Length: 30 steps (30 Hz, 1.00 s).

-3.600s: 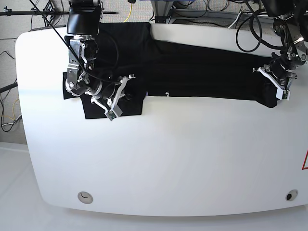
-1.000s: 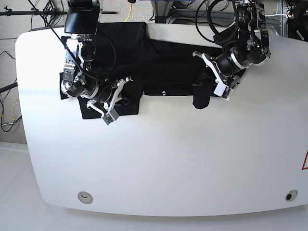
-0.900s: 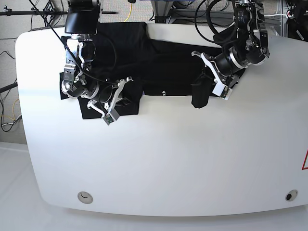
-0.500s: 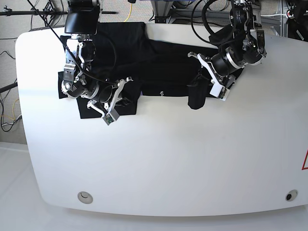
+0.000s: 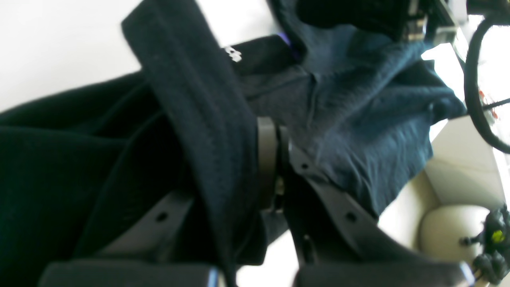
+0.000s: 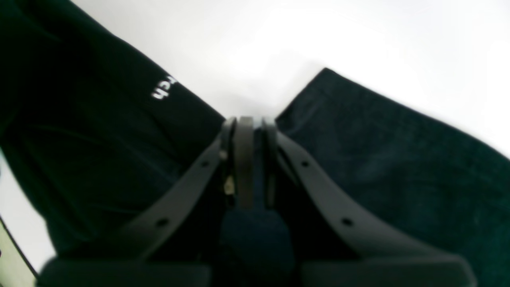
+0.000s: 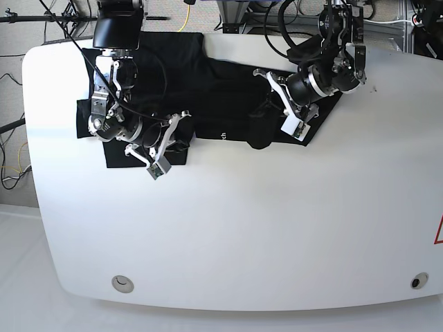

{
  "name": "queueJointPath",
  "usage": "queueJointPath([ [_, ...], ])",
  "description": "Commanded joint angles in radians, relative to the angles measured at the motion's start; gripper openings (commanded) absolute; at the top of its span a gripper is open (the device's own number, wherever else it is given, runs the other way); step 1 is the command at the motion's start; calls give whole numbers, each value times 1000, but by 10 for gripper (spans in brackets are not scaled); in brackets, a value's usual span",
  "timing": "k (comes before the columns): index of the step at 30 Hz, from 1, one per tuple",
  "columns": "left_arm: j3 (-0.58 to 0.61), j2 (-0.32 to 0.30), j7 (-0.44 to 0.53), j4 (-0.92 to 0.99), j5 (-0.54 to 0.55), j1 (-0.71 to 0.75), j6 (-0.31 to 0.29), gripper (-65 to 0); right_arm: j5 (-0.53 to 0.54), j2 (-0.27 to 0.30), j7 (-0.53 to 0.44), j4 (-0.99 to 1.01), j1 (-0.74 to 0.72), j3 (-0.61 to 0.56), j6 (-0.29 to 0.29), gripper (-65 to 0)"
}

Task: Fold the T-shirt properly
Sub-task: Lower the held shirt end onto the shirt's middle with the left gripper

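Cloth occupies the far half of the white table (image 7: 228,228): the T-shirt (image 7: 228,90) lies stretched in a dark band from the left edge to right of centre. Small white lettering (image 7: 223,137) shows on its near hem, close to the middle.

Left gripper (image 7: 275,111) (on the right in the base view) has its jaws pressed together on a bunched fold of the T-shirt (image 5: 199,103); the fabric drapes over one finger and hangs in a thick roll below the tool. A sliver of purple print (image 5: 285,39) peeks out above.

Right gripper (image 7: 166,142) likewise pinches the T-shirt (image 6: 378,159) at the near left edge, jaws closed with dark cloth between them, lettering (image 6: 162,88) just beside.
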<state>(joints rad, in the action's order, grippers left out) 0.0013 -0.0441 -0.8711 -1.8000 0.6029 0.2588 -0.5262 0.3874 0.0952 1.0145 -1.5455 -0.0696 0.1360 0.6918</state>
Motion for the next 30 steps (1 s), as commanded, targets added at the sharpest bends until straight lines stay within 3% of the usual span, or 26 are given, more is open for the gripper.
queueJointPath([
  [1,8,-5,34,-4,25,-17,6,-650,16,4,-22,-12,-21,-1,5,-619],
  [13,20,-6,39,16,33,-28,4,-643,14,4,-25,-6,-16,1,4,-618],
  [19,27,-6,38,9,37,-29,-5,-466,11,3,-28,-4,-12,2,3,-619],
  [21,25,-4,34,0,42,-32,-9,-474,9,3,-23,-10,-8,2,4,-619],
  [23,23,-3,36,-4,46,-34,-8,-524,10,3,-23,-12,-9,2,3,-619],
  [25,21,-3,34,-4,50,-36,-7,-636,13,3,-22,-13,-12,0,3,-619],
  [30,19,-5,29,0,52,-49,-7,-650,12,4,-20,-13,-8,-1,2,-620],
])
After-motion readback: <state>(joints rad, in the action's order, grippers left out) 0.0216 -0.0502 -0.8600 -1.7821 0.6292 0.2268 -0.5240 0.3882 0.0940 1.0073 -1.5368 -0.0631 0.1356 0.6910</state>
